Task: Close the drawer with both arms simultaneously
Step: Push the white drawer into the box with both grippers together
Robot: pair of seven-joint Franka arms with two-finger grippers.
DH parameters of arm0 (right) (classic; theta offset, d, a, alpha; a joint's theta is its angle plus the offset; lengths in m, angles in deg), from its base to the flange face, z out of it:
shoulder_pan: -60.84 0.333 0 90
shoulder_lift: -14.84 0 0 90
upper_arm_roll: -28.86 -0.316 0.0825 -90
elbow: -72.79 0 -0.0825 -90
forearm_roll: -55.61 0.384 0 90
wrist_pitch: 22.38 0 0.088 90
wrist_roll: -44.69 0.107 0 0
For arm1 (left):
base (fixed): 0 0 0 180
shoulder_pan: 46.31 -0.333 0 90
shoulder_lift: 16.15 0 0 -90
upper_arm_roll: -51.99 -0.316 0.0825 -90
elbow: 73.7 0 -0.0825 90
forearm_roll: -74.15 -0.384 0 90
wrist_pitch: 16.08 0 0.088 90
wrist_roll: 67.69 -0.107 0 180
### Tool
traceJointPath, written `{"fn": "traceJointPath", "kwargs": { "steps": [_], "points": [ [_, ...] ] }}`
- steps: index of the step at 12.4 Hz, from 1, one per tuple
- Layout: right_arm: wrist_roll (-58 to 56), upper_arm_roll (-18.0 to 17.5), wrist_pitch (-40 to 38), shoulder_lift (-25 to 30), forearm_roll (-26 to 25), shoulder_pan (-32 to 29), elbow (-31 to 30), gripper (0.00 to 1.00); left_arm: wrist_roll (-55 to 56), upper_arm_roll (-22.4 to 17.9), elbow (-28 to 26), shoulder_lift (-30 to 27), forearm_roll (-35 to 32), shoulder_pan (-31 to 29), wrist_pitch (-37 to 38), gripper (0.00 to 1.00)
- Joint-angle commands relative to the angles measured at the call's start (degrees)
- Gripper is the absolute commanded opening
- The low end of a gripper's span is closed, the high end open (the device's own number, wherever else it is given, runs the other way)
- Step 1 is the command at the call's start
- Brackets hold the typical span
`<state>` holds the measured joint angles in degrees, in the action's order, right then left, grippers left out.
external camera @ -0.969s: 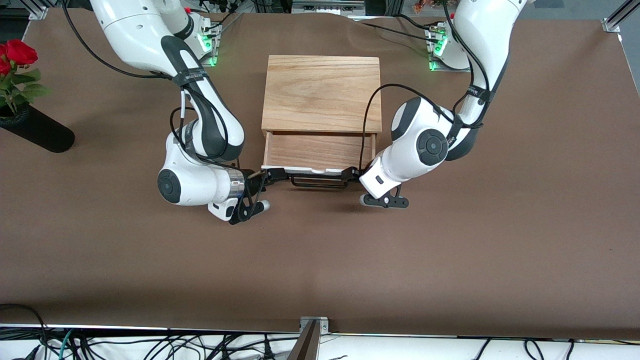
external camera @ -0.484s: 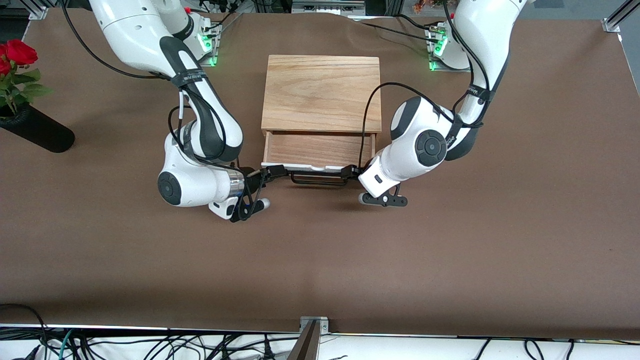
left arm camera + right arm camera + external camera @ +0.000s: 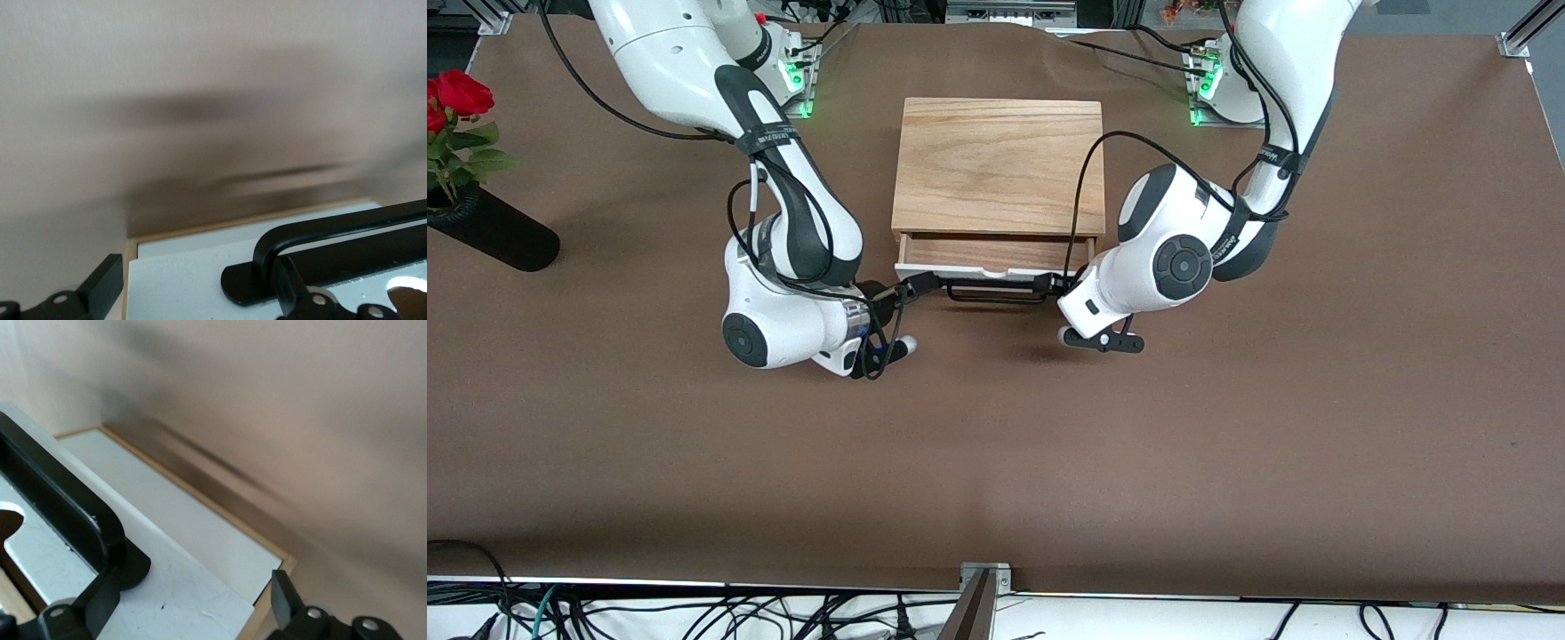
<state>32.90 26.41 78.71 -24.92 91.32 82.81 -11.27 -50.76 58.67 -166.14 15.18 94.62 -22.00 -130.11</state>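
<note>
On brown table point(image 3: 1227, 462): scene listed largest to smallest.
Arms: 2, white with black joint bands; right arm point(image 3: 783, 222) from its base at table's back edge, left arm point(image 3: 1227, 204) likewise; both reaching to drawer front.
Oak box point(image 3: 998, 164): 1, mid-table between the two arms.
Drawer point(image 3: 987, 255): 1, in oak box, still pulled partly out toward front camera; narrow strip of tray floor showing; white front panel point(image 3: 187, 267) facing camera.
Vase point(image 3: 494, 233): 1, black, lying tilted at right arm's end of table; red rose point(image 3: 463, 92) in it, green leaves.
Handle point(image 3: 996, 293): 1, solid black bar, on white panel.
Right gripper point(image 3: 916, 286): at panel's end toward right arm; fingers point(image 3: 287, 600) spread, one each side of panel corner, gripping nothing.
Left gripper point(image 3: 1051, 284): at panel's end toward left arm, beside handle mount; fingers point(image 3: 103, 283) spread apart, gripping nothing.
Writing: small print on black arm straps, unreadable.
</note>
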Motion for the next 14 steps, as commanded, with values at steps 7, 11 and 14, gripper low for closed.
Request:
{"fn": "traceJointPath", "kwargs": {
  "steps": [7, 11, 14],
  "points": [
    [-1.6, -1.5, -7.5, 1.2, 0.0, 0.4, -6.1, 1.00, -0.5, 1.8, -3.6, -1.4, 1.2, 0.0, 7.5, 1.00],
    [-1.5, -3.1, -7.5, 0.9, 0.0, 0.2, -6.5, 1.00, -0.8, 1.8, -3.6, -2.9, 1.2, -0.6, 12.7, 1.00],
    [-1.9, -2.7, -7.0, 0.9, -0.3, -1.4, -3.1, 1.00, -0.9, 1.8, -3.3, -3.6, 1.2, -1.2, 14.0, 1.00]
  ]
}}
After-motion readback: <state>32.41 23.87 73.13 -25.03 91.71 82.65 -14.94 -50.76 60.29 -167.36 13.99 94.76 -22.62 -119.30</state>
